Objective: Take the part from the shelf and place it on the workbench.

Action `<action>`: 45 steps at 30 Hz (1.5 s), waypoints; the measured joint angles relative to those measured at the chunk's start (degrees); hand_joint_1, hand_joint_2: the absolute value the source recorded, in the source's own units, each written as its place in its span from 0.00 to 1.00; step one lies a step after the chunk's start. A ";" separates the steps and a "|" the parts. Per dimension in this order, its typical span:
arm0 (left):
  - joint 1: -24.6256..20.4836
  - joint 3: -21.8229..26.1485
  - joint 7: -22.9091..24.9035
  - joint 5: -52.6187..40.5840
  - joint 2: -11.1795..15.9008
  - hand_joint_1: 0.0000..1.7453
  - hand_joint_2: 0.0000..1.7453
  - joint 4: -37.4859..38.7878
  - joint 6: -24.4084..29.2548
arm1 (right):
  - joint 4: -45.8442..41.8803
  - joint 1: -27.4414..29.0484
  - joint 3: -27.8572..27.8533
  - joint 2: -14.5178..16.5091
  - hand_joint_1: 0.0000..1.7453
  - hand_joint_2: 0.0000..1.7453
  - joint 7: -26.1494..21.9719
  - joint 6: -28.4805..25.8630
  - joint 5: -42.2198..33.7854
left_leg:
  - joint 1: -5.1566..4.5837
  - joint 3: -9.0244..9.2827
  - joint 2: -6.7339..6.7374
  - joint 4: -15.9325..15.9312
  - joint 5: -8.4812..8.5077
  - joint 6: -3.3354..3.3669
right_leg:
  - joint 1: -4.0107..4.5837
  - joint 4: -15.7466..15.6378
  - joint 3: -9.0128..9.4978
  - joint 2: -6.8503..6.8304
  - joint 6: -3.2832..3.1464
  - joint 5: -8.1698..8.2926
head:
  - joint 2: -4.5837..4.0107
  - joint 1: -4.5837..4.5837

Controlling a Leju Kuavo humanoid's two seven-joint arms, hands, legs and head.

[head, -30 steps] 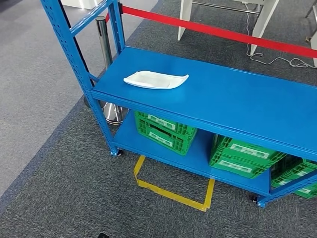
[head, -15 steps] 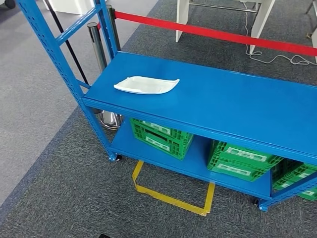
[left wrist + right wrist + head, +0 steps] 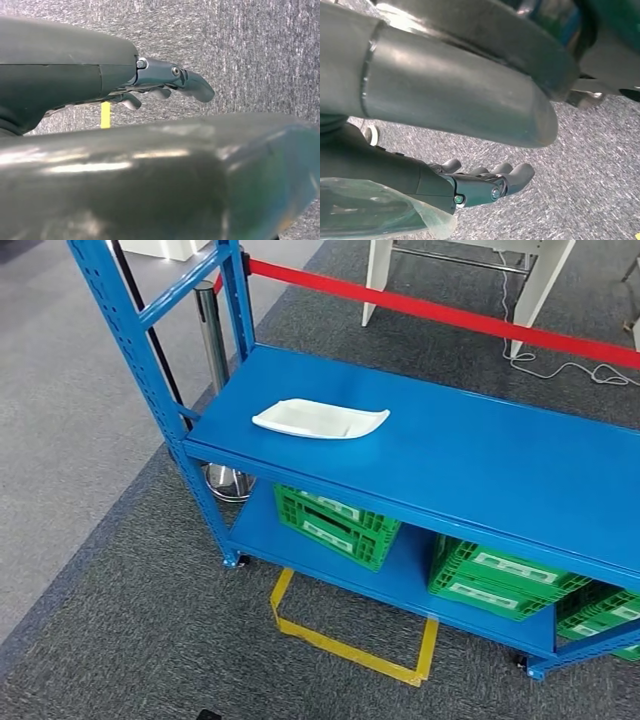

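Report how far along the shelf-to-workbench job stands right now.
The white part lies flat on the blue shelf, near its left end, with nothing touching it. The left robot hand and the right robot hand hang over grey carpet, fingers extended and holding nothing. No workbench can be made out in these views. By how things lie, gripping the part, carrying it and setting it on the workbench all remain.

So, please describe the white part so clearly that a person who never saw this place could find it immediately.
Find the blue metal shelf standing on grey carpet. The white part lies flat on its upper board, near the end with the upright posts. It is a shallow, tray-like white piece, unlike the green crates on the board below.
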 joint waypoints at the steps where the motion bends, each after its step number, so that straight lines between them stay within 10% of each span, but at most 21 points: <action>1: 0.03 0.00 0.00 0.00 -0.01 0.00 0.00 0.00 -0.02 | 0.00 0.03 0.00 -0.01 0.00 0.00 0.01 0.00 0.00 | -0.01 0.53 -0.06 0.01 -0.36 -0.07 | 0.00 -3.12 0.94 0.00 -0.08 2.70 | 0.00 0.01; 4: -0.03 0.00 0.00 0.01 -0.03 0.00 0.00 0.00 -0.08 | 0.03 -0.09 0.01 -0.02 0.00 0.00 0.02 -0.01 0.00 | -0.18 1.53 -0.15 0.16 -1.45 -0.76 | 0.13 -12.65 5.17 0.07 -0.58 7.32 | 0.00 0.02; 9: -0.18 0.00 0.00 0.04 -0.01 0.00 0.00 0.00 -0.09 | 0.03 0.00 0.00 -0.03 0.00 0.00 0.05 -0.02 0.05 | -0.20 1.35 -0.09 1.41 -2.68 -2.05 | 0.01 -14.46 6.66 0.11 -1.91 6.78 | 0.01 -0.41; 14: -0.03 0.00 0.00 0.40 0.00 0.00 0.00 0.00 -0.17 | 0.02 -0.05 0.00 -0.06 0.00 0.00 0.13 -0.02 0.13 | 0.49 -7.20 -0.01 16.68 -7.42 -3.23 | -0.15 -14.73 8.15 -0.06 -2.77 5.69 | 0.00 -0.64; 19: -0.02 0.00 0.44 0.66 0.01 0.00 0.00 0.00 0.55 | 0.02 -0.05 -0.29 -0.08 0.00 0.00 -0.79 0.57 -1.38 | 0.59 -3.29 0.05 3.78 1.77 -2.71 | -0.03 -14.67 9.96 0.11 -1.77 4.19 | 0.00 -0.67; 24: 0.05 0.00 0.89 1.02 -0.07 0.00 0.00 0.00 1.38 | 0.01 -0.21 -1.43 -0.07 0.00 0.00 -0.56 0.97 -3.22 | 0.39 -1.93 0.10 0.82 1.28 -1.06 | -0.08 -14.73 9.75 -0.03 -0.11 3.24 | 0.00 -0.54; 29: -0.20 0.02 2.10 2.01 -0.37 0.00 0.00 0.00 0.55 | 0.00 -0.19 -3.00 -0.07 0.00 0.00 1.36 0.91 -4.38 | 0.14 -1.21 1.31 0.23 0.79 0.21 | -0.03 0.11 1.09 0.03 0.38 -2.58 | 0.00 -0.14; 31: -0.18 0.02 2.78 2.03 -0.44 0.00 0.00 0.00 0.18 | 0.00 -0.11 -3.51 -0.07 0.00 0.00 1.83 0.87 -4.56 | -0.05 -0.64 2.01 0.24 0.33 0.29 | -0.01 -1.38 0.85 -0.18 0.26 0.33 | 0.00 -0.13; 34: -0.17 0.02 3.69 2.03 -0.50 0.00 0.00 0.00 -0.32 | 0.00 -0.38 -4.10 -0.07 0.00 0.00 3.32 0.26 -4.63 | -0.44 0.56 3.19 0.34 -0.63 -0.15 | 0.45 -11.78 5.35 -3.28 -0.54 6.21 | 0.00 -0.13; 36: -0.15 0.01 4.01 2.03 -0.49 0.00 0.00 0.00 -0.43 | 0.00 -0.71 -4.37 -0.07 0.00 0.00 4.07 -0.11 -4.68 | -0.78 0.89 4.25 0.47 -1.03 -0.61 | 0.86 -14.07 6.41 -4.39 -1.14 6.66 | 0.00 -0.16; 40: -0.37 0.00 4.11 2.03 -0.48 0.00 0.00 0.00 -0.52 | 0.00 -0.80 -4.79 -0.03 0.00 0.00 4.45 -0.25 -4.74 | -0.54 0.69 3.91 2.44 -2.92 -1.71 | 0.34 -14.64 6.64 -1.84 -2.08 7.09 | 0.00 -0.34; 43: -0.31 0.00 4.14 2.03 -0.46 0.00 0.00 0.00 -0.49 | 0.00 -0.98 -5.01 -0.01 0.00 0.00 4.72 -0.40 -4.76 | 0.14 -3.77 1.11 12.27 -7.46 -2.66 | 0.08 -14.74 6.84 0.20 -2.55 7.12 | 0.00 -0.70; 45: -0.17 0.00 4.34 2.03 -0.44 0.00 0.00 0.00 -0.35 | 0.00 -0.93 -5.14 0.00 0.00 0.00 5.46 -0.74 -4.77 | 0.53 -5.84 0.83 15.69 -7.43 -2.97 | 0.02 -14.73 6.98 1.75 -2.56 7.10 | 0.00 -0.67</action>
